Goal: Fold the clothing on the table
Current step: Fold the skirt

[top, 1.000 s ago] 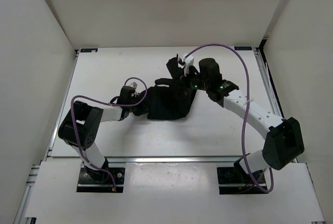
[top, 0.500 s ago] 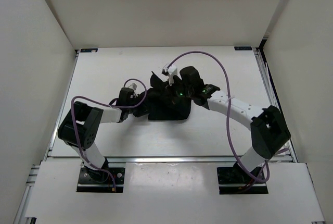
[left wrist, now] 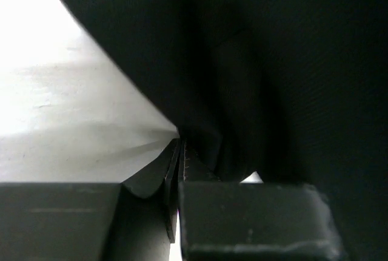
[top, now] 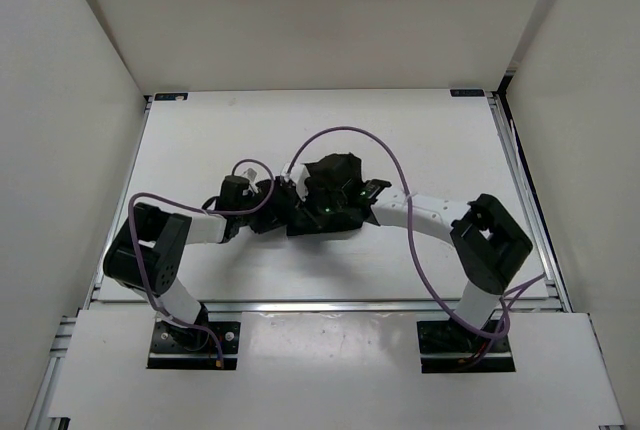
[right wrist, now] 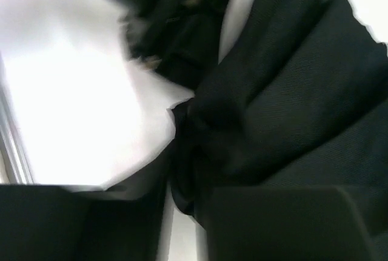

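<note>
The black pleated clothing [top: 335, 190] lies bunched in a compact heap at the middle of the white table [top: 200, 140]. My left gripper [top: 268, 212] sits low at the heap's left edge; in the left wrist view its jaws [left wrist: 180, 158] are pressed together on a thin edge of the clothing [left wrist: 273, 61]. My right gripper [top: 300, 216] reaches across the heap from the right, close to the left one. The right wrist view shows a fold of the clothing [right wrist: 291, 91] at the tips of the right gripper's [right wrist: 188, 170] parted jaws, with pale tabletop showing between them.
White walls enclose the table on the left, back and right. Aluminium rails [top: 515, 165] run along the table's edges. Purple cables [top: 345, 133] loop above both arms. Bare tabletop [right wrist: 73, 109] lies left of the heap.
My right arm has swung left and nearer, carrying its fabric over the garment toward the left gripper. The heap is now smaller. The left gripper shifted slightly nearer.
</note>
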